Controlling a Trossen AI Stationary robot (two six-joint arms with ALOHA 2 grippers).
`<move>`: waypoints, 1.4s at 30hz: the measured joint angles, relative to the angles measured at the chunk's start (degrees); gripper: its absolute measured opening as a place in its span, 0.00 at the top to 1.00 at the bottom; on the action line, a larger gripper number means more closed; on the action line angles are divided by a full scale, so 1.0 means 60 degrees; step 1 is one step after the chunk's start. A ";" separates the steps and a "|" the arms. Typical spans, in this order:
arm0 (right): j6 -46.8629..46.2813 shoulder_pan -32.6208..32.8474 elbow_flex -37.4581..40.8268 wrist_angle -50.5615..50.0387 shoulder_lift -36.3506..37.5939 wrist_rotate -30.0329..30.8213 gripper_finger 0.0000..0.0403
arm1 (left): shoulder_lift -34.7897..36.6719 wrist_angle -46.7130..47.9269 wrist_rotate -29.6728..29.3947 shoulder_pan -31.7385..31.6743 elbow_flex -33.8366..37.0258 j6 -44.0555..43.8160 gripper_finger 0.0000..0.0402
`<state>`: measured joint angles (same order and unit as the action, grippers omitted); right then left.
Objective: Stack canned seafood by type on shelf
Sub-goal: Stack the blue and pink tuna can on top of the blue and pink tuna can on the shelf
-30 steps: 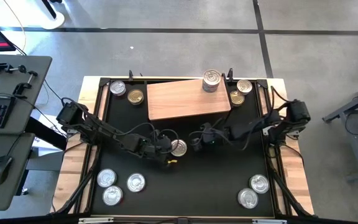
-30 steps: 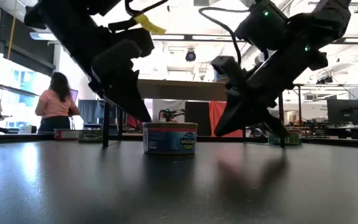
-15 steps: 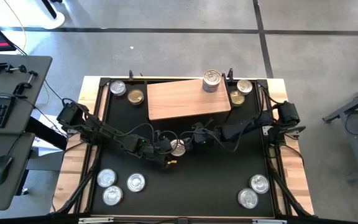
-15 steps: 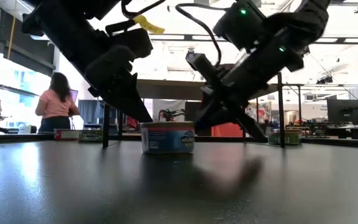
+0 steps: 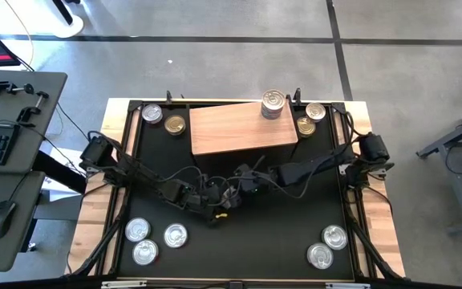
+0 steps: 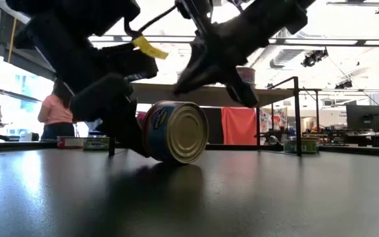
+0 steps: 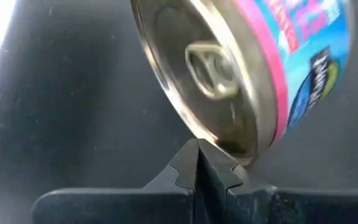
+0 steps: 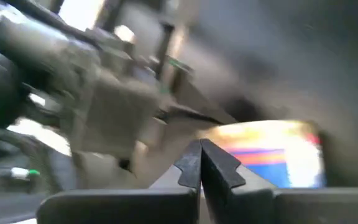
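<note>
One tin of the canned seafood (image 6: 176,131), blue and pink label, stands tipped up on its lower rim on the black mat at mid-table. Its pull-tab lid (image 7: 213,81) faces my left gripper (image 7: 197,167), and its plain bottom faces the near edge. My left gripper is shut, low on the mat at the tin's left. My right gripper (image 8: 199,163) is shut too and hangs just above and behind the tin. The shelf (image 5: 243,128) stands at the far side with a small stack of tins (image 5: 273,104) on its far right corner. My left gripper's shut fingertips sit at the lower rim of the tin's lid (image 7: 244,160), coming slanting down from the table's left. The tilted tin leans its lid side toward them, with its lower edge on the mat. My right gripper is close over the tin; whether it touches cannot be told.
Loose tins lie on the mat: two at the far left (image 5: 152,113), two at the far right (image 5: 315,111), three at the near left (image 5: 138,230) and two at the near right (image 5: 334,235). Both arms cross at mid-table. A person (image 6: 58,105) stands in the room behind.
The tin stood flat on the mat and has tipped up onto its edge, bottom turned toward the near edge. My right gripper, shut, has gone toward the table's left and risen over the tin. My left gripper has sunk a little beside it.
</note>
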<state>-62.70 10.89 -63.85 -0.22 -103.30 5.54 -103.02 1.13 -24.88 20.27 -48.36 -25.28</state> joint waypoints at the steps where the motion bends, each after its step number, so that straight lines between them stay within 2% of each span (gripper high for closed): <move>1: 0.0087 0.0026 -0.0052 -0.0189 -0.0010 0.0058 1.00 | -0.0025 -0.0133 0.0005 -0.0007 0.0000 0.0003 1.00; 3: 0.0430 0.0034 -0.0197 -0.0455 0.0069 0.0080 1.00 | -0.0055 -0.0128 0.0039 -0.0008 -0.0027 0.0006 1.00; 7: 0.1678 -0.0089 -0.0590 -0.1686 0.0624 0.0181 1.00 | 0.0299 0.0930 -0.0076 -0.0007 -0.0011 -0.0549 1.00; 11: 0.4013 -0.0261 -0.1112 -0.2578 0.1329 0.0157 1.00 | 0.0857 0.2270 -0.0430 0.0071 -0.0015 -0.1018 1.00; 14: 0.6438 -0.0445 -0.1703 -0.3347 0.1362 -0.0677 0.98 | 0.1270 0.2994 -0.0761 0.0300 -0.0015 -0.1729 1.00; 18: 0.9094 -0.0828 -0.2727 -0.4705 0.0767 -0.2145 0.84 | 0.1950 0.3523 -0.1212 0.0901 -0.0015 -0.2925 1.00; 22: 1.1161 -0.1096 -0.3798 -0.6048 0.0086 -0.1983 0.61 | 0.2811 0.3868 -0.2123 0.1668 -0.0018 -0.3959 1.00; 25: 1.2402 -0.1194 -0.4272 -0.6664 -0.0357 -0.1979 0.44 | 0.3498 0.3866 -0.2301 0.2124 -0.0018 -0.4102 1.00; 28: 1.3568 -0.1163 -0.4490 -0.7150 -0.0773 -0.2069 0.32 | 0.4133 0.3785 -0.2279 0.2437 -0.0052 -0.4262 1.00; 33: 1.4913 -0.0868 -0.4692 -0.7256 -0.1149 -0.2322 0.27 | 0.5283 0.3112 -0.2259 0.2682 -0.0160 -0.4743 1.00; 37: 1.5625 -0.0635 -0.4681 -0.7003 -0.1572 -0.1767 0.27 | 0.5972 0.2352 -0.2583 0.2760 -0.0160 -0.4463 1.00; 40: 1.5877 -0.0562 -0.4681 -0.6966 -0.1737 -0.1136 0.27 | 0.6276 0.1992 -0.3160 0.2779 -0.0160 -0.4209 1.00; 42: 1.5875 -0.0573 -0.4681 -0.6983 -0.1860 -0.1068 0.27 | 0.6388 0.1836 -0.3452 0.2779 -0.0160 -0.4162 1.00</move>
<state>32.55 7.45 -91.94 -42.11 -114.46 -0.86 -64.69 12.14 -45.60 36.95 -49.32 -50.25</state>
